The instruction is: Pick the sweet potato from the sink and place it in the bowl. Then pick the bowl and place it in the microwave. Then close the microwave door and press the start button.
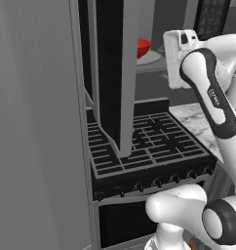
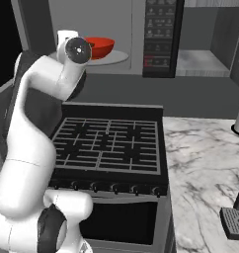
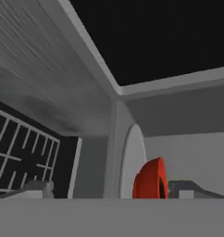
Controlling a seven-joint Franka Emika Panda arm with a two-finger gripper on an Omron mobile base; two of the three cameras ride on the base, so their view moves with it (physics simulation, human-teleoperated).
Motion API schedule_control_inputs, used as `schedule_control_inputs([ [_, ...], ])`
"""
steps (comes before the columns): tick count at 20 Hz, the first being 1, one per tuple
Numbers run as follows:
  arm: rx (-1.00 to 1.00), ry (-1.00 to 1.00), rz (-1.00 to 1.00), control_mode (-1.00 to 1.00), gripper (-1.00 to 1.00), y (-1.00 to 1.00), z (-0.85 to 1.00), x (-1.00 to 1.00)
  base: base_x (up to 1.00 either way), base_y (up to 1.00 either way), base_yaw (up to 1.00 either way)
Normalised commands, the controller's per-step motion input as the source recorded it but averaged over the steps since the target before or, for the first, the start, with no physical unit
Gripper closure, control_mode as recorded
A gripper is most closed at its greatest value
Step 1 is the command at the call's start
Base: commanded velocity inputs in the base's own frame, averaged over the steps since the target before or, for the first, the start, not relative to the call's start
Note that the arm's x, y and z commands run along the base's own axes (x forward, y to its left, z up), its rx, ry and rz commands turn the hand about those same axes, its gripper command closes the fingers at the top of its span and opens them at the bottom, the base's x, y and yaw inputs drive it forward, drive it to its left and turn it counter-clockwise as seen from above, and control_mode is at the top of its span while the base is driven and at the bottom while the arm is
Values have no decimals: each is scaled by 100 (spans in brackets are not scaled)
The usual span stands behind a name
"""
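The red bowl (image 2: 99,47) sits on the round grey turntable (image 2: 119,58) inside the light grey cavity of the microwave (image 2: 121,15). My gripper (image 3: 109,189) is at the cavity mouth, open, with its fingertips (image 3: 183,187) spread wide. In the hand view the bowl (image 3: 151,180) appears rolled on its side, just beyond and close to one fingertip, and it is not gripped. The microwave door (image 1: 112,73) stands swung open, edge-on over the stove. The dark keypad strip (image 2: 161,34) is right of the cavity. The sweet potato is in the bowl, and the sink is out of view.
A black stove with grated burners (image 2: 109,143) lies directly below the microwave. A marble counter (image 2: 205,158) runs to its right, with a dark appliance base (image 2: 235,222) at its near edge. A tall grey panel (image 1: 37,122) stands on the left.
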Motion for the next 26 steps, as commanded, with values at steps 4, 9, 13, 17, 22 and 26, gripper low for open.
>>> schedule_control_inputs([
  [4, 13, -32, 27, -100, -100, -39, 4, -100, 0, 0, 0],
  [9, 15, -18, 35, -100, -100, -31, 11, -100, 0, 0, 0],
  [13, 14, -8, 35, -100, -100, -21, 7, -100, 0, 0, 0],
  [17, 9, -1, 32, -100, -100, -1, 7, -100, 0, 0, 0],
  [22, 0, 0, 22, -100, -100, 41, 5, -100, 0, 0, 0],
  [26, -9, 0, 8, -100, -100, 82, 0, -100, 0, 0, 0],
])
